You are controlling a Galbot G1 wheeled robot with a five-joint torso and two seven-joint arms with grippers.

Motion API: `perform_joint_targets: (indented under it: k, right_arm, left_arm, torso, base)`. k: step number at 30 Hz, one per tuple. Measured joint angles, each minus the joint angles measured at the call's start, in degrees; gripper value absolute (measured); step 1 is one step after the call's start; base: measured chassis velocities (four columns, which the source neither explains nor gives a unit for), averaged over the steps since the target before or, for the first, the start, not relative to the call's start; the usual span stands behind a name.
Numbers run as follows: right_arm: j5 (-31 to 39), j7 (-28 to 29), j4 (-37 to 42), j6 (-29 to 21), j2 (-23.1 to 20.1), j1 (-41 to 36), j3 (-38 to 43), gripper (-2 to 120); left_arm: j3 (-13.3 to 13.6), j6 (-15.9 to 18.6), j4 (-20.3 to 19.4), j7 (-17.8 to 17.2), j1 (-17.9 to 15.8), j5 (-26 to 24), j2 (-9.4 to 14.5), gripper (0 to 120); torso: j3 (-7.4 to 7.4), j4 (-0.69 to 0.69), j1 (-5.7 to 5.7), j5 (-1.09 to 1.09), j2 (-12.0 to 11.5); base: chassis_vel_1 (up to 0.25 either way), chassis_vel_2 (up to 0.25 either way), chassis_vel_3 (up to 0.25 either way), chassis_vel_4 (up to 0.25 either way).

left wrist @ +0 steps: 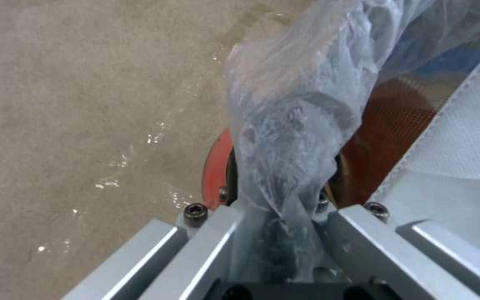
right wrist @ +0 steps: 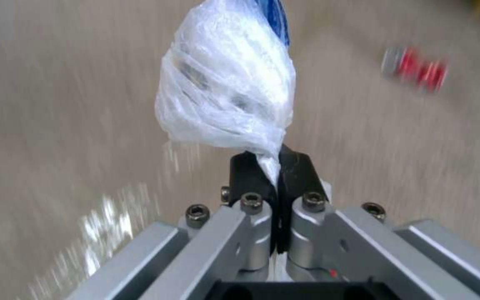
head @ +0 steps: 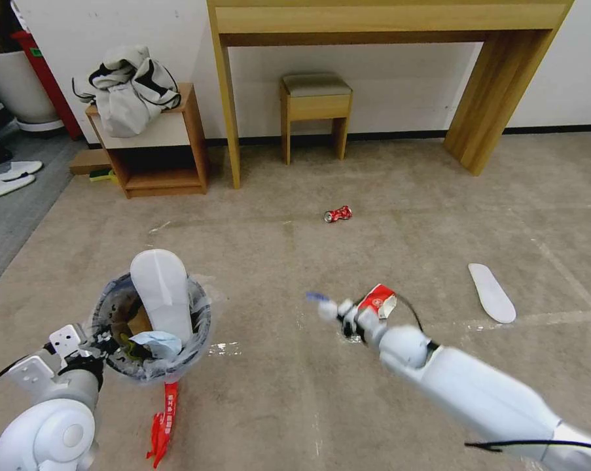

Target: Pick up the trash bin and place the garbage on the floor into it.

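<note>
The trash bin point(head: 152, 327) hides its red wall under the crinkled liner, and the insole point(head: 164, 297) standing in it is buried at its lower end. In the left wrist view the left hand point(left wrist: 276, 233) has its fingertips lost under plastic. The crushed can point(right wrist: 415, 68) smears into red streaks. The red wrapper point(head: 164, 422) is partly tucked beneath the bin.

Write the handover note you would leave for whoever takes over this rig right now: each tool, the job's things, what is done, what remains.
Left tool: shut on the trash bin rim and liner, at lower left.
Right tool: shut on a crumpled white-blue scrap, above the floor.
Done: one insole and scraps are in the bin.
Left: drop the held scrap; collect the paper cup, crushed can, second insole and red wrapper.
</note>
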Motion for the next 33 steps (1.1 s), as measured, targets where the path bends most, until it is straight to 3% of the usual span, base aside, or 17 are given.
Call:
perform_joint_targets:
  k: [2,11,33]
  right_arm:
    - [6.4,1.2,8.8,-0.1,-1.8,3.9,1.5,0]
    - [19.3,3.5,21.3,-0.3,-1.1,16.0,1.1,0]
    - [29.9,8.6,35.6,-0.5,-0.9,20.0,-0.9,0]
  left_arm:
    - [0.4,1.2,-1.2,-2.1,-0.4,-4.5,0.8,0]
    - [0.8,3.6,-1.9,-7.2,-1.0,-12.1,3.4,0]
    - [3.3,4.5,-1.2,-7.7,-2.7,-13.2,4.7,0]
  torso:
    - [0.0,0.0,0.0,0.0,0.0]
    - [0.0,0.01,0.0,0.0,0.0]
    - [0.0,0.0,0.0,0.01,0.0]
  base:
    - [0.0,0.0,0.0,0.0]
    - [0.0,0.0,0.0,0.0]
    - [0.0,0.0,0.0,0.0]
